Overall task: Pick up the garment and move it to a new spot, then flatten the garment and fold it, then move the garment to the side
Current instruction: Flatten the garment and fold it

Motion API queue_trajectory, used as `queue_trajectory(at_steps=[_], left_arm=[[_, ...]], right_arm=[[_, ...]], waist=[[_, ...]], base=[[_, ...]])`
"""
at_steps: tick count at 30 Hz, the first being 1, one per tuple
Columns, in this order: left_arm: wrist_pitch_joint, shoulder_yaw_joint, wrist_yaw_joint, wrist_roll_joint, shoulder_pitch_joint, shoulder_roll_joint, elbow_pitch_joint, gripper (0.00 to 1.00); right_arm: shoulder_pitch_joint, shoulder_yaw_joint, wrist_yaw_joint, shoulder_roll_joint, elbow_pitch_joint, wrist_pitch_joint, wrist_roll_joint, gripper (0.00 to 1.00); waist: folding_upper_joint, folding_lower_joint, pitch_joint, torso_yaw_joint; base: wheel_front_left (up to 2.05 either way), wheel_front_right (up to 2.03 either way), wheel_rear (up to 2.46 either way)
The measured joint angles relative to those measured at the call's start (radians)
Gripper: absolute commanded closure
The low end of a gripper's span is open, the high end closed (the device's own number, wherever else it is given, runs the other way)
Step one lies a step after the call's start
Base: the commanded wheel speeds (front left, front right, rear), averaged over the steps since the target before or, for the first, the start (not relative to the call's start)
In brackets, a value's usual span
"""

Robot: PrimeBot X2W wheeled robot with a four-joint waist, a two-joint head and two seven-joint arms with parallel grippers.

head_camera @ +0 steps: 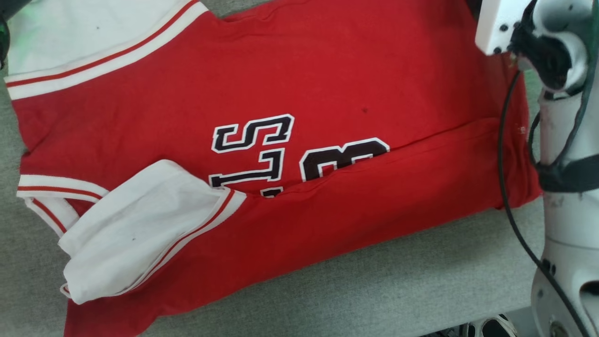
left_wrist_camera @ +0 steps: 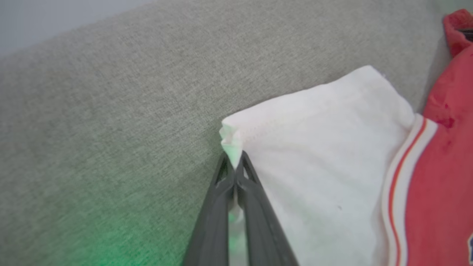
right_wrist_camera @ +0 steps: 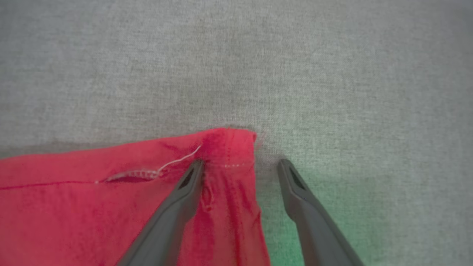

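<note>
Red jersey pinched at one corner, unheld at the other

Head view: one garment [head_camera: 299,84] lies spread on the grey cloth surface [head_camera: 398,290]. Its near side is folded over part of the black-and-white lettering [head_camera: 262,145]. There are two white sleeves: the upper sleeve [head_camera: 70,37] lies flat at the top left, and the folded sleeve [head_camera: 140,229] rests on the red body. One pale forearm [head_camera: 566,140] stands at the right. One black cable [head_camera: 503,164] hangs across the garment's right edge, and I judge it could drag or catch the cloth when that arm moves.

Left wrist view: the left gripper [left_wrist_camera: 233,166] has its fingers pressed together on the very tip of a white sleeve corner. The bite looks thin, so a lift could pull the cloth free.

Right wrist view: the right gripper [right_wrist_camera: 240,164] has its fingers spread and grips nothing. One finger is over the red hem corner, the other over bare grey surface. Closing from here may catch only the edge, or miss. One loose thread [right_wrist_camera: 181,159] beside the finger on the cloth could snag. With one corner held and the other free, a lift would probably skew the fold.
</note>
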Motion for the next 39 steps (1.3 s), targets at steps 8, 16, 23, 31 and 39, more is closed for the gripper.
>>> queue_trajectory(at_steps=[8,16,23,31,39], left_arm=[[-0.085,-0.033,0.000,-0.020,-0.002,-0.025,-0.016,1.00],[-0.279,-0.053,0.000,-0.065,0.067,-0.025,-0.156,1.00],[-0.489,-0.071,0.000,-0.090,0.249,0.081,-0.389,1.00],[-0.666,-0.079,0.000,-0.062,0.551,0.192,-0.544,1.00],[-0.678,0.026,0.000,-0.071,0.829,0.090,-0.527,1.00]], right_arm=[[-0.016,-0.010,0.000,0.003,0.017,-0.056,0.006,1.00],[0.074,0.013,0.000,-0.062,-0.062,-0.109,0.053,1.00],[0.320,0.001,0.000,-0.174,-0.275,-0.079,0.125,1.00],[0.663,-0.089,0.000,-0.221,-0.491,-0.019,0.178,1.00],[0.822,-0.159,0.000,-0.179,-0.518,-0.060,0.212,1.00]], waist=[[-0.0001,0.0000,-0.014,0.021],[-0.0001,0.0000,-0.117,0.048],[-0.0001,0.0000,-0.239,0.101],[0.0000,0.0000,-0.325,0.154],[-0.0001,0.0001,-0.327,0.171]], base=[[0.00,0.00,0.00],[0.00,0.00,0.00],[0.00,0.00,0.00],[0.00,0.00,0.00],[0.00,0.00,0.00]])
